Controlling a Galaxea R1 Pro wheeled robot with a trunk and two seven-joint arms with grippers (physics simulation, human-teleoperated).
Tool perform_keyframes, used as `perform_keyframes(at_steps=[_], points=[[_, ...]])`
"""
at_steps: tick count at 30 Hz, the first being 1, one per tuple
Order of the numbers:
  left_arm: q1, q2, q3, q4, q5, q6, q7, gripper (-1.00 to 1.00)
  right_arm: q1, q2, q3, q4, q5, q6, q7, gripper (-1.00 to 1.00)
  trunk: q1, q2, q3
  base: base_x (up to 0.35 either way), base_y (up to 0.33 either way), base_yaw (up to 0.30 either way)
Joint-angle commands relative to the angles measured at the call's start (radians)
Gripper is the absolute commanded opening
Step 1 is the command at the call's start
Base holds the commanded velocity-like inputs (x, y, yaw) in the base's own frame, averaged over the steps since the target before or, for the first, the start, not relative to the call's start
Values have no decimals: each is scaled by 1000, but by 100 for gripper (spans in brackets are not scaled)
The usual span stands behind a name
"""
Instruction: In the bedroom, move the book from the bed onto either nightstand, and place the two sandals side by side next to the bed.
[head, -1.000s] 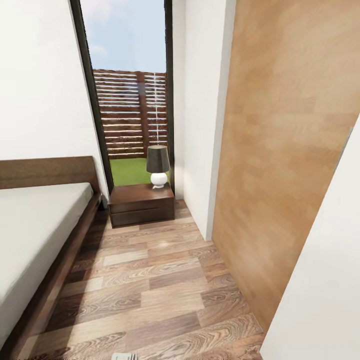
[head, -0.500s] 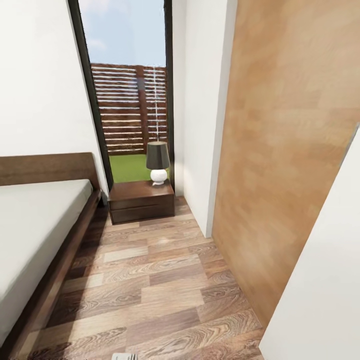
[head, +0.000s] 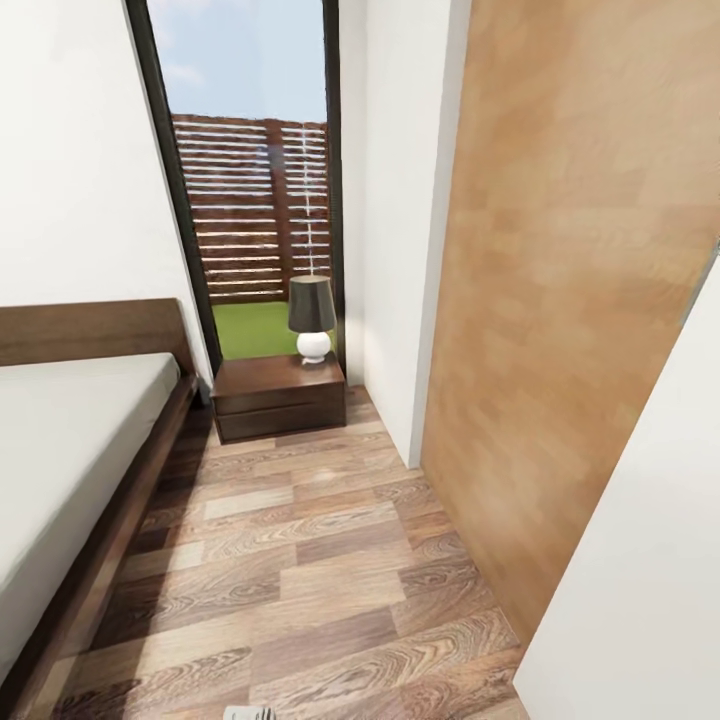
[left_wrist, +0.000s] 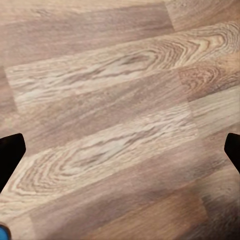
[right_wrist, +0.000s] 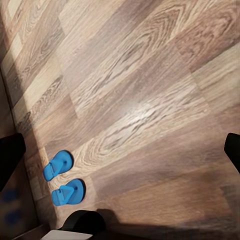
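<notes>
Bedroom wood-plank floor (right_wrist: 150, 100): two thin, likely light, floppy blue sandals (right_wrist: 64, 178) lie together; both pincers wide open, empty.

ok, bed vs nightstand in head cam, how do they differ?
The bed is far larger and runs along the left; the nightstand is a small cabinet by the window. The bed carries a bare light mattress; the nightstand carries a lamp. Both are low and dark brown wood.

No readable text, label, brand, number or sign anywhere.
</notes>
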Motion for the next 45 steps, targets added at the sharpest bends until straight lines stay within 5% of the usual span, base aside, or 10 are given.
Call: perform_keyframes(at_steps=[1,33,45], points=[[-1,0,8,1,-5,-3,-4,100,-1,-1,-4,4,2,-4,3,100,0,0,-1,0,0,-23],[-1,-6,9,1,-5,-1,-3,100,-1,-1,-4,4,3,-4,4,100,0,0,-2,88,-81,1],[-1,-6,9,1,-5,-1,-4,100,-1,-1,-4,4,4,-3,4,100,0,0,-2,21,-18,242]])
